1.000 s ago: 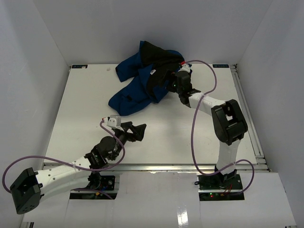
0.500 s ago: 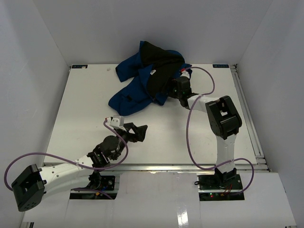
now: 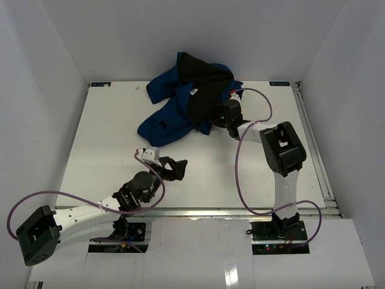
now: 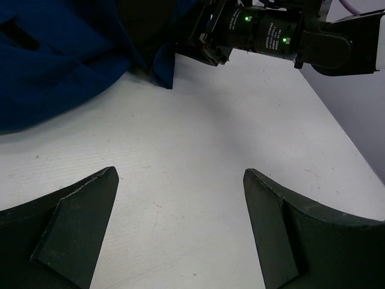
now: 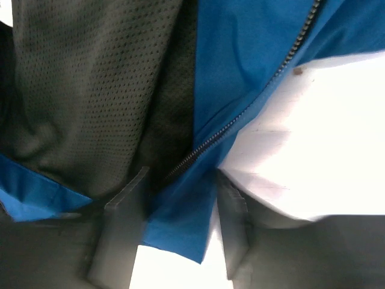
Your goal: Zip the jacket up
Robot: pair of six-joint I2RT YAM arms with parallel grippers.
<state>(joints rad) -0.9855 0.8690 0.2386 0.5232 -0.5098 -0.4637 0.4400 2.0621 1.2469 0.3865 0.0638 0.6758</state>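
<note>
The royal-blue jacket (image 3: 171, 111) lies crumpled at the back middle of the table, its black lining (image 3: 204, 81) turned up. My right gripper (image 3: 218, 120) is at the jacket's near right edge. In the right wrist view its jaws stand apart around a blue hem corner (image 5: 180, 223) of the jacket, with the zipper teeth (image 5: 240, 114) running up and away from it beside the black mesh lining (image 5: 90, 90). My left gripper (image 3: 178, 167) is open and empty, high over bare table (image 4: 180, 174), with the jacket (image 4: 54, 66) ahead on the left.
White walls close in the table (image 3: 108, 150) on three sides. The right arm's wrist (image 4: 264, 30) with green lights shows ahead in the left wrist view. Purple cables (image 3: 252, 156) loop beside both arms. A metal rail (image 3: 316, 150) runs along the right edge.
</note>
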